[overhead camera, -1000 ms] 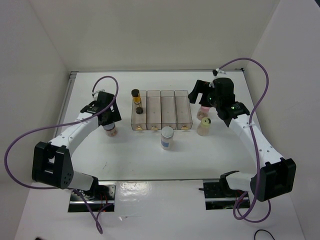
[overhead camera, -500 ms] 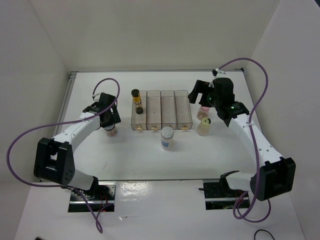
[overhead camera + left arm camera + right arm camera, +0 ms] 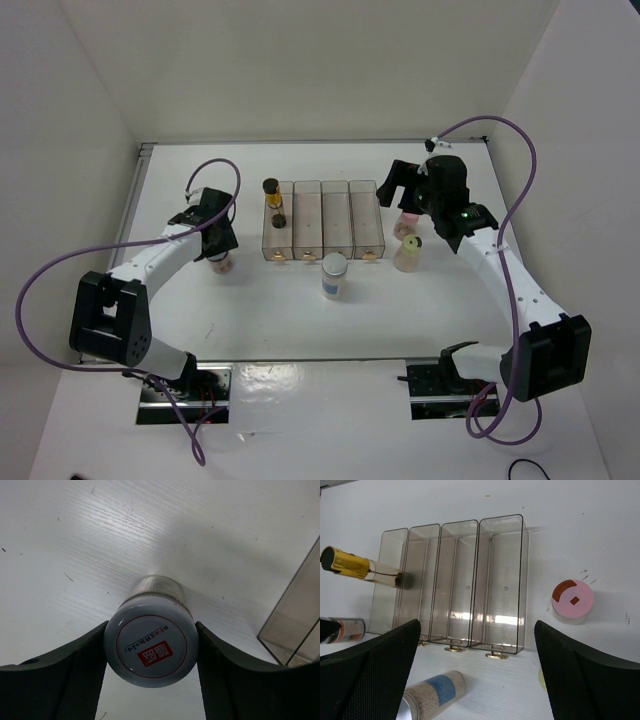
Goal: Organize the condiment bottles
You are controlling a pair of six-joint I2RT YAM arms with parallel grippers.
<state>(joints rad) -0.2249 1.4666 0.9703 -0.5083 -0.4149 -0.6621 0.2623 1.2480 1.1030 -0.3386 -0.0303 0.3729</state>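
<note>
One bottle slotted: amber [image 3: 357, 567] in tray's [image 3: 500, 517] leftmost bay. Left end effector [image 3: 150, 630] clamped on lilac jar [image 3: 151, 647] at tray's 9 o'clock. Right end effector [image 3: 476, 630] wide open, empty. Next: lift jar, lower into adjacent bay.

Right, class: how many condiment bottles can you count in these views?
5: slim amber bottle in the tray's leftmost slot; lilac-lidded jar in the left gripper; blue-labeled jar before the tray; pink-capped bottle and cream yellow-capped bottle right of it. None seems hidden.

Left arm [image 3: 150, 262] extended, left fingers [image 3: 75, 675] clamping jar [image 3: 151, 642], right arm [image 3: 500, 265] raised, right fingers [image 3: 375, 675] wide apart
</note>
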